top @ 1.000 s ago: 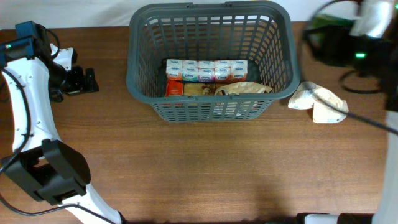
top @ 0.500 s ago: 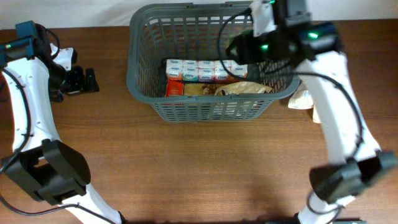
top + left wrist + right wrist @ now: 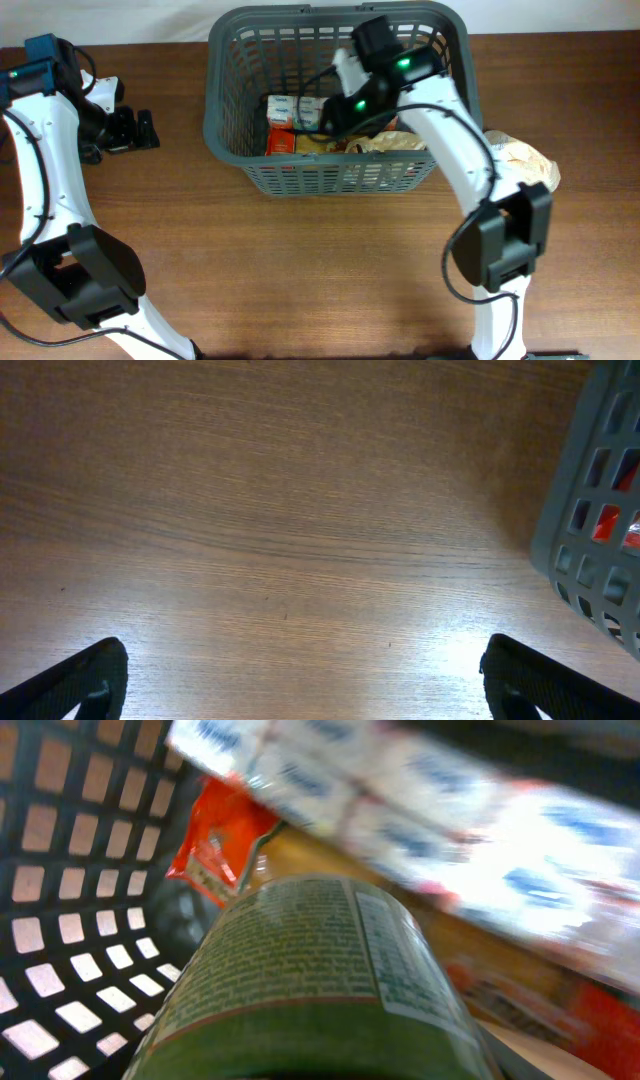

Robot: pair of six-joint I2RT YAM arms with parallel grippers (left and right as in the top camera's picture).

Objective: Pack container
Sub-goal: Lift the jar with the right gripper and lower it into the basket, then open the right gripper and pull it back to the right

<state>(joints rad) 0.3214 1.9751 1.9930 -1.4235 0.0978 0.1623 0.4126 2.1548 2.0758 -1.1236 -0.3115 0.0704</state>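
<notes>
Jar [image 3: 320, 980] with a green label sits clenched in the right gripper [image 3: 335, 112], low inside the container [image 3: 340, 178], over a red packet [image 3: 215, 845] and white packs [image 3: 420, 800]. Farther left, the left gripper [image 3: 305, 680] hangs spread open above the table [image 3: 300, 510], beside the container at the far edge.

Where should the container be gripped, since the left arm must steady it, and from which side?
Probably the thick rim of the container on its left wall, from above, one finger each side. That rim is bare; the open left gripper sits on that side, the right gripper holds a jar inside.
</notes>
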